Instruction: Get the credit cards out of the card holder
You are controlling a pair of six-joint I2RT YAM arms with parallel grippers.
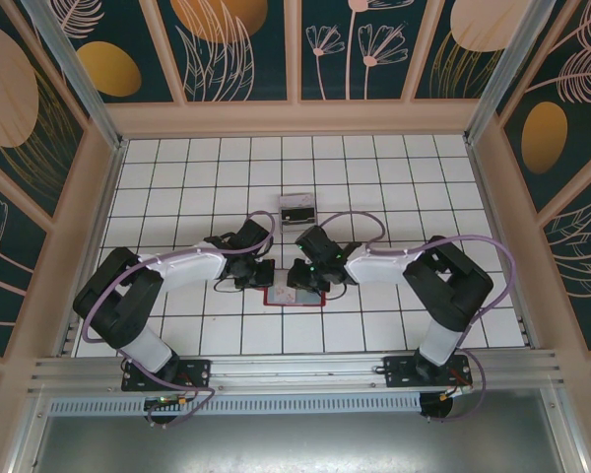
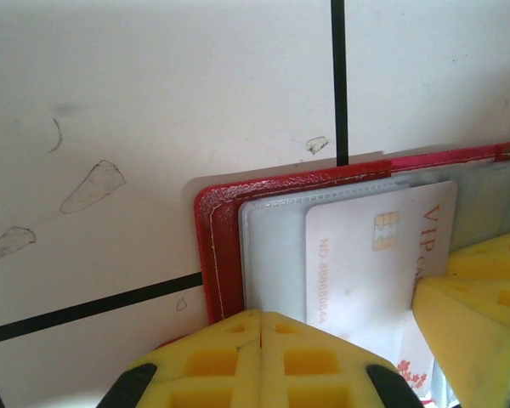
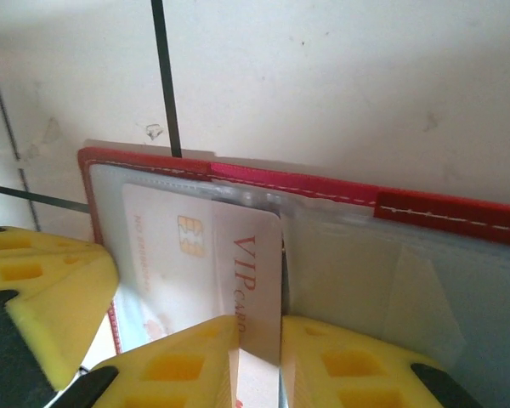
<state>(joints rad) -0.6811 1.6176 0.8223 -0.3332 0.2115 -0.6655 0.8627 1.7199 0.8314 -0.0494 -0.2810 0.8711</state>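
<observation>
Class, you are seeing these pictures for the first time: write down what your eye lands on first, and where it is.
The open red card holder lies on the white tiled table, near its front middle, with both arms bent over it. Up close, the right gripper is closing on a white credit card marked VIP, while the shut left gripper sits at the holder's corner.

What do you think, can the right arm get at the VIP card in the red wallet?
Probably yes: the right fingers are closing on an edge of the card, and its way out looks free. The closed left fingers sit at the wallet rim, off the card.
</observation>
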